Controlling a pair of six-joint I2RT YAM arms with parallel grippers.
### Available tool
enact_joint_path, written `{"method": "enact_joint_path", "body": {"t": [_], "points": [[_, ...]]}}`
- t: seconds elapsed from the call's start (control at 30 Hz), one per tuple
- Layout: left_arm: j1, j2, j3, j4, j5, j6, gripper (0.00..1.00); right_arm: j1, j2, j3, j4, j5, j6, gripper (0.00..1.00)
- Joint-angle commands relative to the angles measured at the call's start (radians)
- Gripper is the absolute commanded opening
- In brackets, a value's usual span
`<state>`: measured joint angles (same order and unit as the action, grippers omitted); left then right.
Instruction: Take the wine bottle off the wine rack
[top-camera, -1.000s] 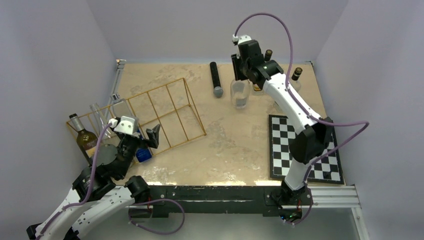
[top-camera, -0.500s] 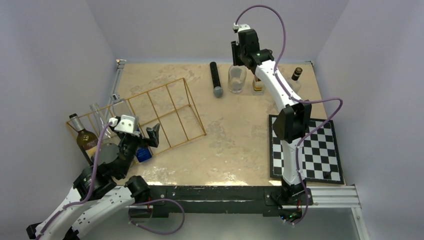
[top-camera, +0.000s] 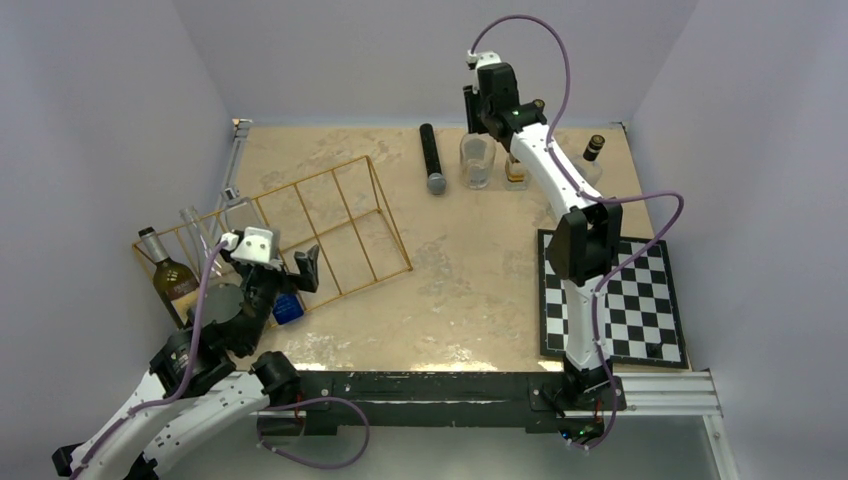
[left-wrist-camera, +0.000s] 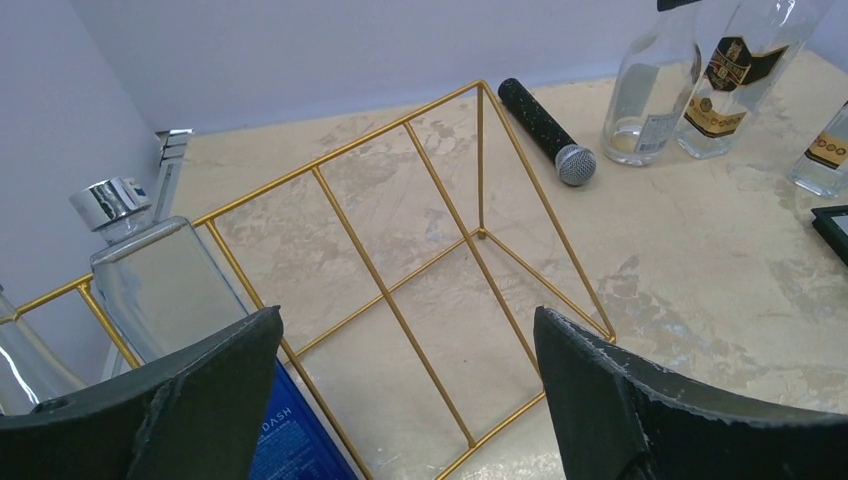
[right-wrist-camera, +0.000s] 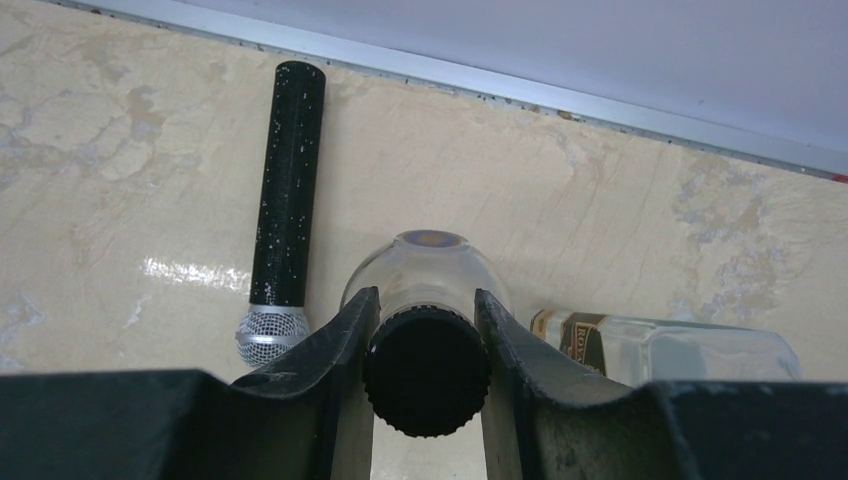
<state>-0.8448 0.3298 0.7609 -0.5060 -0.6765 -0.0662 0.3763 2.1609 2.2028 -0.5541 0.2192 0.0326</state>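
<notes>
Standing on the table (right-wrist-camera: 620, 200) (microphone (right-wrist-camera: 285, 180) just beside), the bottle (right-wrist-camera: 430, 262) has right fingers (right-wrist-camera: 345, 350) clamped on its cap (right-wrist-camera: 427, 372); left fingers (left-wrist-camera: 215, 390) gape apart by the rack (left-wrist-camera: 385, 293).

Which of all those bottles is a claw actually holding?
The black-capped clear bottle standing beside the microphone; only it has a claw on it, the right claw pinching its top.

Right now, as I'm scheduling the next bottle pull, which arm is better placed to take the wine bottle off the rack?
Left. The left tool, open, faces the wine rack, with the wine bottle close beside that arm. The right tool is across the table, shut on a clear bottle.
</notes>
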Motion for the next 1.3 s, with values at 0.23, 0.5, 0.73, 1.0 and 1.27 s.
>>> {"method": "enact_joint_path", "body": {"t": [0.23, 0.5, 0.73, 1.0, 1.27], "points": [[0.003, 0.054, 0.021, -0.003, -0.038, -0.010, 0.99, -0.001, -0.103, -0.020, 0.205, 0.053, -0.018, 0.47], [0.029, 0.268, 0.134, -0.157, -0.121, -0.154, 0.99, -0.002, -0.268, -0.062, 0.128, -0.067, -0.021, 0.81], [0.244, 0.382, 0.248, -0.245, -0.016, -0.289, 0.95, 0.020, -0.604, -0.387, 0.137, -0.196, 0.035, 0.84], [0.524, 0.555, 0.401, -0.322, 0.009, -0.372, 0.92, 0.058, -0.964, -0.866, 0.245, -0.367, 0.155, 0.84], [0.747, 0.697, 0.429, -0.274, 0.130, -0.422, 0.95, 0.130, -1.060, -0.922, 0.206, -0.380, 0.138, 0.85]]}}
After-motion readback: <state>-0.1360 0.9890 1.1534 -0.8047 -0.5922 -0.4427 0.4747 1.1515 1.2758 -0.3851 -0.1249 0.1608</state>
